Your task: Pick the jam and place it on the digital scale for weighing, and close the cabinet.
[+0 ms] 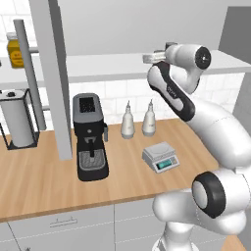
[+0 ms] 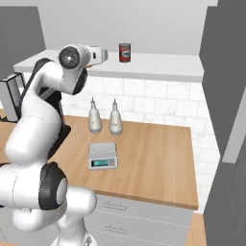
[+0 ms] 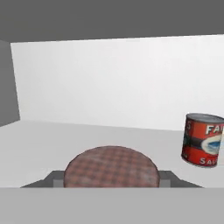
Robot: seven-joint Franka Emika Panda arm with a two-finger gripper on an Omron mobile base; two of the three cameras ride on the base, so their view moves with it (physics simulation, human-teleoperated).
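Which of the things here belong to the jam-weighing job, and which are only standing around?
Belonging to the job:
jam, close before the gripper
digital scale
cabinet, door open

Only standing around:
red can
coffee machine
two white bottles
paper towel roll
yellow jar

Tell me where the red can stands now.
The red can stands upright on the white cabinet shelf, above the counter; in the hand view it is to the right of the jam.

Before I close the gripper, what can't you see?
Squat brown-lidded jam jar: hand view, body cut off at the bottom edge.
Grey fingertips: hand view, contact with the jar unclear.
Flat grey digital scale: base views, display reading too small.
Red labelled can: hand view, label cropped by right edge.
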